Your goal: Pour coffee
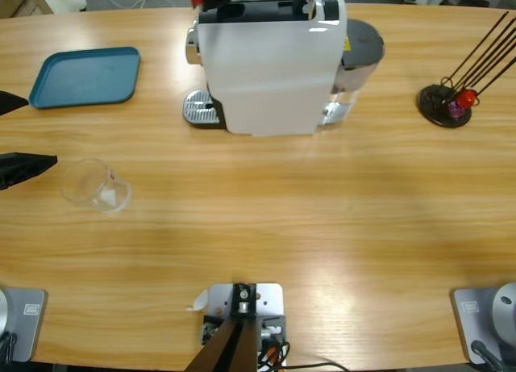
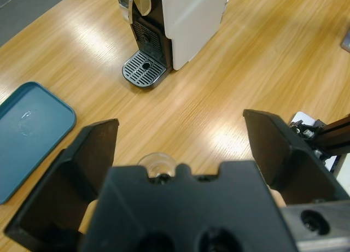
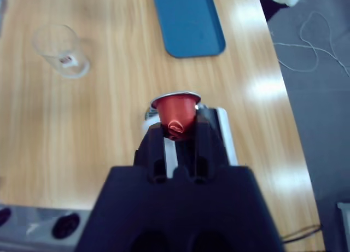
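Evidently fragile and slippery, the empty glass (image 1: 95, 186) near the desk's left edge wants a mid-wall grip; left claw (image 2: 180, 148) gapes, right claw (image 3: 176, 133) pinches a red capsule (image 3: 176, 111).

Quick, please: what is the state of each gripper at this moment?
Left gripper: open, holding nothing; the clear glass sits just ahead.
Right gripper: closed on a red coffee capsule.

One coffee machine (image 1: 270, 65) stands at the far middle of the bench (image 1: 322, 227). One blue tray (image 1: 85, 77) lies at the far left. One clear glass (image 1: 95, 185) sits at the left, nearer than the tray. One black stand of sticks (image 1: 445, 106) is at the far right. One red coffee capsule (image 3: 176, 112) shows in the right wrist view. Two pincers show: the left pincer (image 2: 180, 153) and the right pincer (image 3: 178, 140).
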`<action>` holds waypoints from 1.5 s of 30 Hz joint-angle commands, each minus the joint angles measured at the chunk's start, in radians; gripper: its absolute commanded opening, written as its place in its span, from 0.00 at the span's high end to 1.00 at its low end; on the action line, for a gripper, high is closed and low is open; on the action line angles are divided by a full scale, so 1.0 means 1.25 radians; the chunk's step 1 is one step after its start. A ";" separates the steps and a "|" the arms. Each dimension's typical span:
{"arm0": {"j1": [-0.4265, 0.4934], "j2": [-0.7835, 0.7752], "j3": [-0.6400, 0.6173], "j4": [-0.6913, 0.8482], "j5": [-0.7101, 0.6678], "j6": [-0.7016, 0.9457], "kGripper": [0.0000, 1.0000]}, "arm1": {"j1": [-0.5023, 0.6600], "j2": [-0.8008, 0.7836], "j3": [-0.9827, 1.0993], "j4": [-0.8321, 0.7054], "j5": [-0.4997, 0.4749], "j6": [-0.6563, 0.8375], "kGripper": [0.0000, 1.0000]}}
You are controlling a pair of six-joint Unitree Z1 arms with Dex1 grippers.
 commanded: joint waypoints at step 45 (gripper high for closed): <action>0.013 -0.051 0.045 0.016 0.009 -0.019 0.01 | 0.079 -0.094 -0.004 0.014 -0.160 0.056 0.00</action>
